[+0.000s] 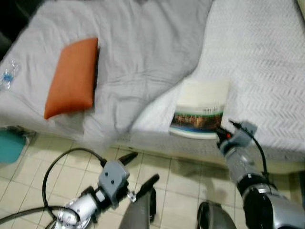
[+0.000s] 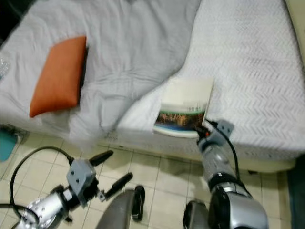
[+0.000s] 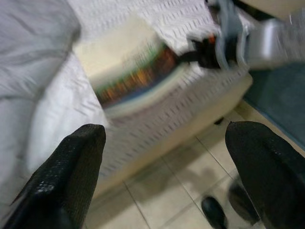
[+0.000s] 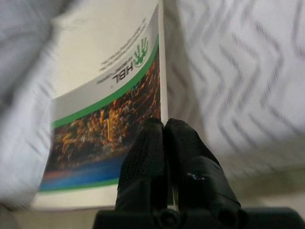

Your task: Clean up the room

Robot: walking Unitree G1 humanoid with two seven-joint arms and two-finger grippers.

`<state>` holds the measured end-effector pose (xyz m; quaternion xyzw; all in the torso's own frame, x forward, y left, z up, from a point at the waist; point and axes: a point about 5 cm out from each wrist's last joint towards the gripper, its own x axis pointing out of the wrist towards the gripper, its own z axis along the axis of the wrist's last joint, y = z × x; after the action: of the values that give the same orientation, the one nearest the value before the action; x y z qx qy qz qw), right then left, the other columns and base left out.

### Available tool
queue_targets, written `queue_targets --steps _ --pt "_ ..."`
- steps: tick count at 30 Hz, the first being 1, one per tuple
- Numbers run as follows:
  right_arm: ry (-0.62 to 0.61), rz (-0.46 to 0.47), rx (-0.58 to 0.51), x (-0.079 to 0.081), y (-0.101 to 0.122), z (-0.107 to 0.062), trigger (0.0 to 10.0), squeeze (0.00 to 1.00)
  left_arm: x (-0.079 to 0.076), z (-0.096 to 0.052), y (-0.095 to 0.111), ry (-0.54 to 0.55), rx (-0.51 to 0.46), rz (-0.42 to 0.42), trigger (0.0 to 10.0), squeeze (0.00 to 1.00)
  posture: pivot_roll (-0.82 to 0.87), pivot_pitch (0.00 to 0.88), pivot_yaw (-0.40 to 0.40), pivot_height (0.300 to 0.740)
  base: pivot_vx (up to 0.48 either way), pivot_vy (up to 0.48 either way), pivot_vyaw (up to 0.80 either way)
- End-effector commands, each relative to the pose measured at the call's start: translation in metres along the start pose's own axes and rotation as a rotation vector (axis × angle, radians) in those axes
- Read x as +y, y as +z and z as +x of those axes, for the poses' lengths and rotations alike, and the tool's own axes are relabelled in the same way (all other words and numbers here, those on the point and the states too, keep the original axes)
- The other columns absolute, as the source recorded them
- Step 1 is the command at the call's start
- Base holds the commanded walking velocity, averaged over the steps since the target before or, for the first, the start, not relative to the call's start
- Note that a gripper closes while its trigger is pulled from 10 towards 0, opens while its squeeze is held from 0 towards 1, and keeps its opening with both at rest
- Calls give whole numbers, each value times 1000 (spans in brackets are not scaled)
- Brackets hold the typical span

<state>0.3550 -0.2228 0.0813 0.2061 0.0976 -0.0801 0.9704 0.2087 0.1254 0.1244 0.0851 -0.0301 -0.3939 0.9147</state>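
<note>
right pincer [image 4: 164, 125] pinching book [image 1: 200, 109] corner | orange pillow [image 1: 72, 77] well apart on bed [image 1: 267, 57]

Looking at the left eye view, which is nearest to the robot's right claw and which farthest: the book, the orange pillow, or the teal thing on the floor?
1. Book: on the bed's edge, pinched at its corner by the right claw.
2. Orange pillow: on the grey blanket, away to the robot's left.
3. Teal thing: on the floor at the far left, beyond the pillow.
</note>
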Motion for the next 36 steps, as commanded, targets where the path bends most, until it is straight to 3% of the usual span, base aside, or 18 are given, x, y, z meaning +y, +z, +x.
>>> queue_targets --steps 1,4,8,12,14,19,23,26,28,30,31,33,34,36 --pt "-32 -58 21 -3 -6 -2 0 0 -2 -10 -7 6 33 -2 10000 0 199 496 199 740 0 0 0" --pt "-77 -111 -17 -8 6 0 0 0 -7 -13 -11 -5 39 -23 10000 0 190 492 190 740 0 0 0" --pt "-79 -93 -27 -7 10 1 0 0 -12 -12 -14 -13 61 -6 10000 0 179 483 181 740 0 0 0" --pt "-49 -175 -105 7 25 6 0 0 -7 -4 -17 49 103 9 10000 0 143 427 138 740 0 0 0" --pt "-13 -258 -174 19 37 8 0 0 -2 -3 -18 91 119 -9 10000 0 137 414 133 740 0 0 0" --pt "58 -385 -344 37 54 3 0 0 9 2 -24 201 119 -76 10000 0 71 288 68 740 0 0 0" --pt "43 -419 -450 30 59 -12 0 0 16 9 -25 286 99 -114 10000 0 31 208 32 740 0 0 0" --pt "13 -496 -500 22 53 -31 0 0 19 20 -24 307 67 -86 10000 0 -12 120 4 740 0 0 0" --pt "7 -517 -513 20 50 -38 0 0 19 23 -23 310 57 -80 10000 0 -12 120 4 740 0 0 0" --pt "-9 -556 -526 14 40 -61 0 0 22 30 -17 311 20 -55 10000 0 -44 51 -2 740 0 0 0" --pt "-15 -580 -517 8 27 -81 0 0 29 38 -15 316 -3 -31 10000 0 -62 0 11 740 0 0 0" --pt "-15 -584 -513 7 25 -83 0 0 31 40 -15 318 -5 -28 10000 0 -62 0 11 740 0 0 0" --pt "-34 -574 -503 2 18 -91 0 0 42 43 -18 342 3 -29 10000 0 -85 0 52 740 0 0 0" --pt "-50 -560 -499 -2 15 -95 0 0 47 43 -19 355 7 -35 10000 0 -89 0 59 740 0 0 0"
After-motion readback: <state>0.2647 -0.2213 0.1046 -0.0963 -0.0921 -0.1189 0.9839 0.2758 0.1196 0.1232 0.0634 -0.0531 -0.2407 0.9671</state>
